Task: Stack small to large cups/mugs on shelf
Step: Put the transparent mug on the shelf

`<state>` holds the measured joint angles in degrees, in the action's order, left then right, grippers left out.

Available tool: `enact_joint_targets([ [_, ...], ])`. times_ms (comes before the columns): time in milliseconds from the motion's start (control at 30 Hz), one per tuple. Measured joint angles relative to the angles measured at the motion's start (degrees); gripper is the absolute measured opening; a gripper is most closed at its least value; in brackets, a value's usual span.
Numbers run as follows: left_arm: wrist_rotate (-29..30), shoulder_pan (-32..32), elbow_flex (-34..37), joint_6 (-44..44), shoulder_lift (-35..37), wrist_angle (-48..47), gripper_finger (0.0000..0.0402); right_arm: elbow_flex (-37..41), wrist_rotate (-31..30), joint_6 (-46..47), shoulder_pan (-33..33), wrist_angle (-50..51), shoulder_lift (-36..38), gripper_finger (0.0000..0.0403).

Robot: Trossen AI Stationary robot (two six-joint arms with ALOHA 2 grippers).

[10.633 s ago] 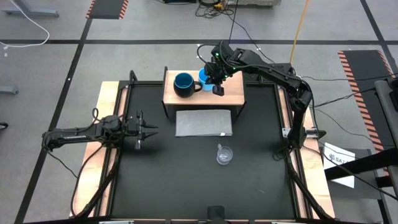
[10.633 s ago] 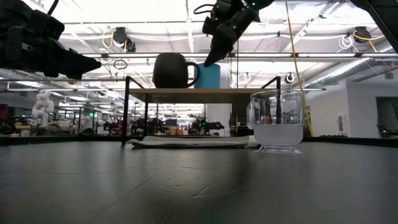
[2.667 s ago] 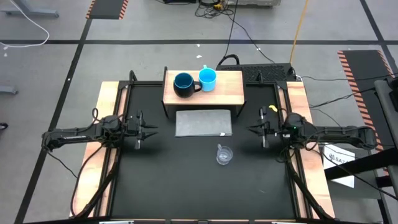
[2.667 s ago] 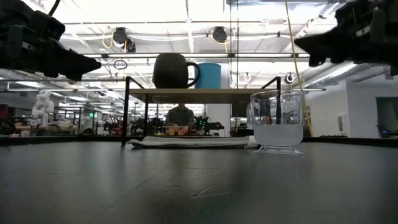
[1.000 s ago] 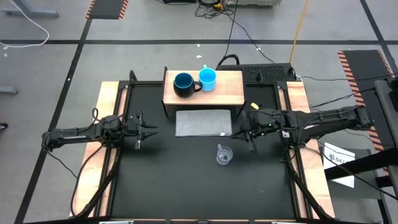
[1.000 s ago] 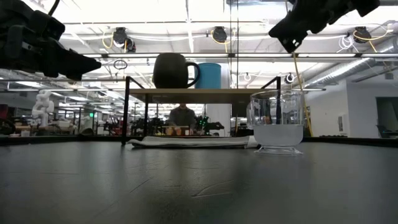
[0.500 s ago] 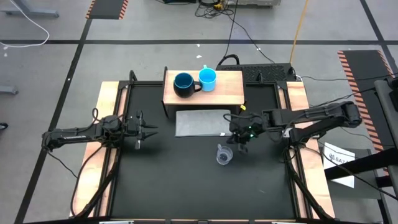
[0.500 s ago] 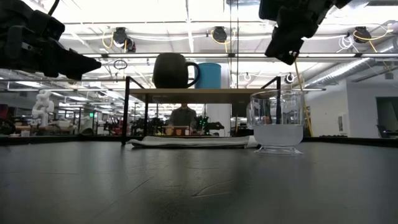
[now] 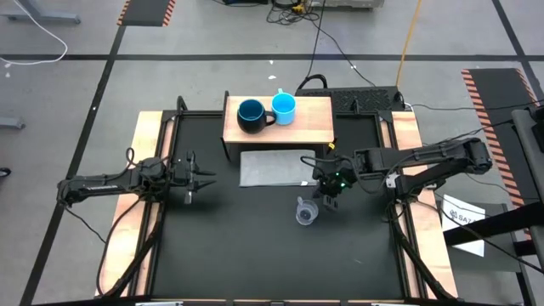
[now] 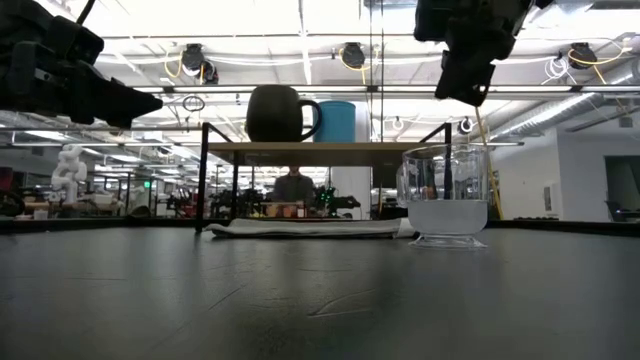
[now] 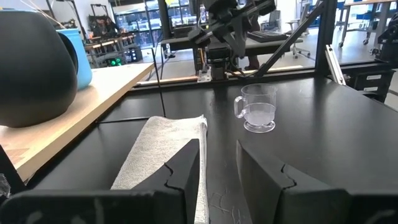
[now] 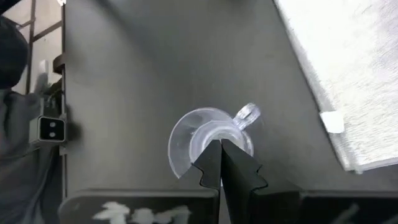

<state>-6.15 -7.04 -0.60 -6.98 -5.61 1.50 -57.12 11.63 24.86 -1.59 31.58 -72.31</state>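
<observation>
The small clear cup [image 9: 306, 212] stands on its base on the black table, in front of the grey mat. On the wooden shelf [image 9: 310, 127] at the far side stand the navy mug [image 9: 251, 115] and the light-blue mug [image 9: 284, 107], side by side. My right gripper [image 9: 326, 202] hangs shut, slanting down, just above and to the right of the clear cup [image 12: 208, 146]; in the low view the right gripper [image 10: 466, 88] is well clear of the cup's rim [image 10: 447, 152]. My left gripper [image 11: 219, 144] waits open and level at the table's left [image 9: 204, 177].
A flat grey mat [image 9: 279, 167] lies between the shelf and the clear cup. Bare black tabletop stretches around the cup toward the near edge. A person sits in the room beyond the shelf [image 10: 293, 187].
My right gripper has swung from the right side toward the clear cup, tipping from near level to slanting downward and rolling at the wrist. It has stayed shut. The cup and both mugs have not moved.
</observation>
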Motion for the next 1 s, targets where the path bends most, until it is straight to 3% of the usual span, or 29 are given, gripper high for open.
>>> enact_joint_targets([
  [600, 0.02, 0.01, 0.0, 0.04, 0.0, 0.0, 0.0108, 0.0, 8.18, -1.63, -0.28, -2.3, -4.31, 0.0006],
  [767, 0.0, 0.0, 0.0, -0.02, 0.0, 0.0, 0.0108, 0.0, 8.04, -1.22, -0.28, -4.69, -4.31, 0.0043],
  [1000, -0.02, 0.01, 0.0, -0.1, 0.0, 0.0, 0.0108, 0.0, 6.37, 0.01, -0.26, -3.4, -4.31, 0.0133],
])
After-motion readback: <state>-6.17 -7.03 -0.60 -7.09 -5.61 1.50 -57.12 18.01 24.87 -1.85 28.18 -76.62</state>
